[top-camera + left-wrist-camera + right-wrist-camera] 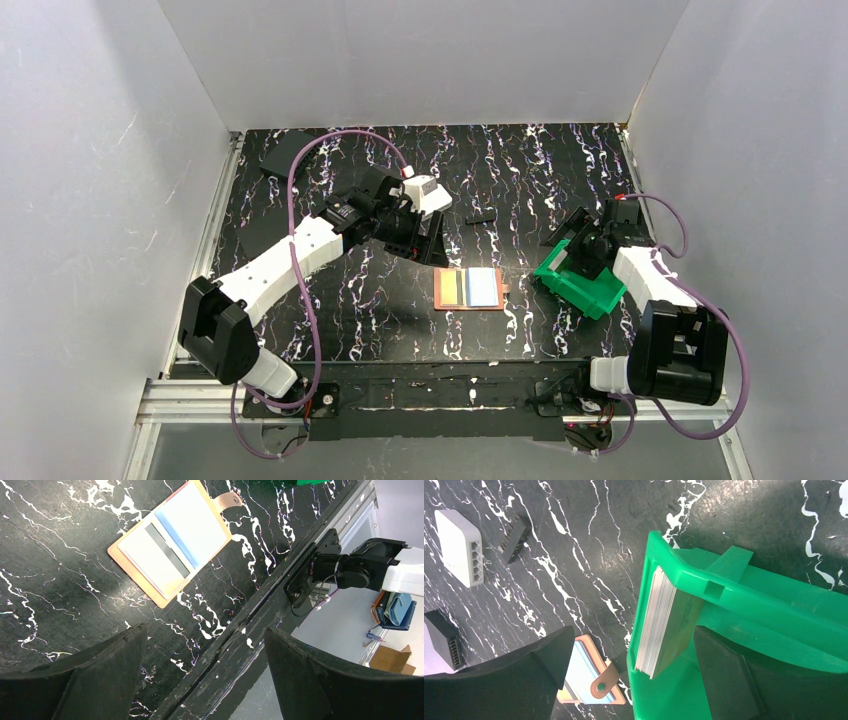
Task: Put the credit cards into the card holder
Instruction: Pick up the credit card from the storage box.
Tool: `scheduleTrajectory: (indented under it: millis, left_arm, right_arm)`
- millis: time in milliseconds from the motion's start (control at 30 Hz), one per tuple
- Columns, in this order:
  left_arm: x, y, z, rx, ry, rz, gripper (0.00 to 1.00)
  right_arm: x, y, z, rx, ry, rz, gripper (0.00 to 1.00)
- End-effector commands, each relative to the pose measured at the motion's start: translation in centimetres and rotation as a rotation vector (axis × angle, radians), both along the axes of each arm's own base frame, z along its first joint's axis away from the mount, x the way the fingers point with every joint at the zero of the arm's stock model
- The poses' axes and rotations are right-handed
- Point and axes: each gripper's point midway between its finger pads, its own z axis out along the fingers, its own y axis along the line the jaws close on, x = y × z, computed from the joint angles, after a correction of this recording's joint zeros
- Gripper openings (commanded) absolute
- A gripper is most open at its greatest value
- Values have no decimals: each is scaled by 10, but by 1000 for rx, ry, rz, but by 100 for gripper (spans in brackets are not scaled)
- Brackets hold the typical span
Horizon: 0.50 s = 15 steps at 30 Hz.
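The card holder lies open and flat just below the centre of the top view. Its snap tab points right, toward the green bin. The cards stand on edge in a tight stack at the bin's left end, in the middle of the right wrist view.

The right gripper hangs over that end of the bin, spread wide and empty. One finger is outside the wall and the other is down inside the bin. The left gripper is also spread and holds nothing. It hovers above the table, up and to the left of the holder in the top view.

The cards look thin, stiff, light and slick, so I'd guess a squeezed stack would fan out or shoot loose. A better hold is probably across the flat faces near the exposed top edge, taking only a few. The holder looks like soft, light leather and would likely slide when a card is pushed in. I'd pin it at the outer edge or the tab.
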Motion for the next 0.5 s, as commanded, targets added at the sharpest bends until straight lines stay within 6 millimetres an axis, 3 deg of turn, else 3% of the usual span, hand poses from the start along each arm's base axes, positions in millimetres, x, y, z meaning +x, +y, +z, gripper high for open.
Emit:
scheduleTrajectory:
  millis: [0,233,467]
  left_arm:
    - [-3,1,4,-18,-6,-18,86]
    - [-3,1,3,-20,-3,-18,86]
    - [-3,0,2,-21,4,-20,86]
  right_arm:
    - [6,-2,-3,-4,-19,-16,98]
    - [9,5,-12,7,-10,-4,97]
    - [14,7,-2,28,-50,-24,91]
